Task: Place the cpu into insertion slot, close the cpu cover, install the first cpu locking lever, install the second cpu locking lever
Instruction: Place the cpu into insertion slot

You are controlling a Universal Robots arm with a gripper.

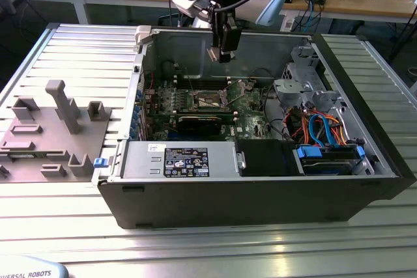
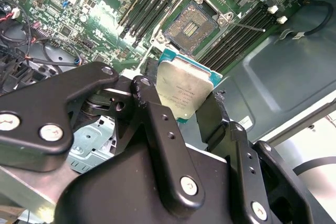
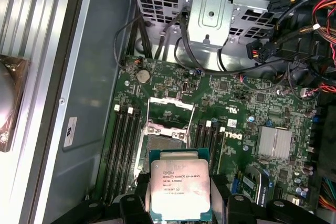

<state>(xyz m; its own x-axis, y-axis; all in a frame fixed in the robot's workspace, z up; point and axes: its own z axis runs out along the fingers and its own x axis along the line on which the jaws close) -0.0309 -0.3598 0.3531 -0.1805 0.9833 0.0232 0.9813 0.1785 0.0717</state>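
Note:
My gripper (image 1: 225, 53) hangs above the open computer case, over the green motherboard. It is shut on the cpu (image 2: 184, 88), a small square chip with a silver-grey top, clamped by its edges between the two black fingers (image 2: 152, 108). In the first wrist view the cpu (image 3: 180, 190) sits just short of the insertion slot (image 3: 166, 141), well above it. The slot (image 2: 191, 23) lies bare, with a dark centre and a metal rim. The cpu cover (image 3: 171, 109) stands swung open beyond the slot. A thin locking lever (image 2: 247, 25) sticks out beside the socket.
Long black memory slots (image 3: 125, 150) flank the socket on both sides. A metal drive cage (image 1: 303, 76) and orange and blue cables (image 1: 322, 128) fill the exterior view's right. The power supply box (image 1: 179, 161) sits at the case front. Grey fixtures (image 1: 62, 105) stand on the table.

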